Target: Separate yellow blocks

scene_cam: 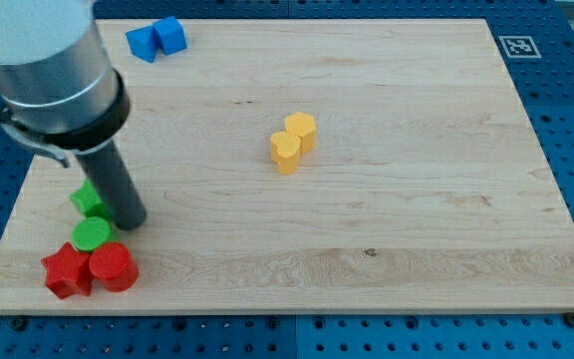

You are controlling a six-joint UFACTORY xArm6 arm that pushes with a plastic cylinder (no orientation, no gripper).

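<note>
My tip (130,223): a bare rod with no jaws to part or clamp, so nothing is held; its end rests on the board at the view's lower left, touching no yellow block.
Nearest blocks: a green block (89,197) sits just at 9 o'clock of my tip, partly behind the rod; a green cylinder (93,234) lies at 8 o'clock, close by.
Red pair: a red star-like block (67,271) and a red cylinder (114,266) lie at 7 o'clock, touching each other.
Yellow blocks: two, near board centre, well apart from my tip at 2 o'clock; the upper yellow block (302,131) touches the lower yellow block (286,152).
Blue blocks (155,39): two together at 12 o'clock, far up the board.
Handling: the yellows look small, rigid and light, likely to slide easily on the smooth wooden board (417,219).
Contact spot: I judge the seam between them best, pushing one flat side.
</note>
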